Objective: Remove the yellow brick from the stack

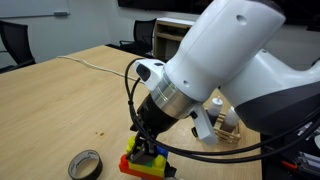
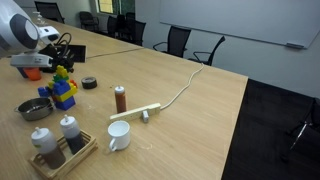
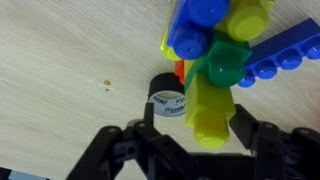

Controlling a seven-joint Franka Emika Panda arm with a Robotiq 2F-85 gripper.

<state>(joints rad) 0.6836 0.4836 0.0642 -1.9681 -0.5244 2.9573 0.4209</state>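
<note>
Jaws: I had them astride the yellow brick (image 3: 208,115); whether clamped, I couldn't tell.
Stack (image 3: 200,25): blue and green, on the surface (image 3: 60,50).

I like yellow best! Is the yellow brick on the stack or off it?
On the stack: the wrist view shows the yellow brick joined to the green brick, with the open pincer on either side.

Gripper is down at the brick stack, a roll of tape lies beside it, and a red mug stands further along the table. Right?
Not quite: the mug is white, not red, seen in an exterior view. The rest holds: the gripper is down at the stack, with the roll of tape beside it.
</note>
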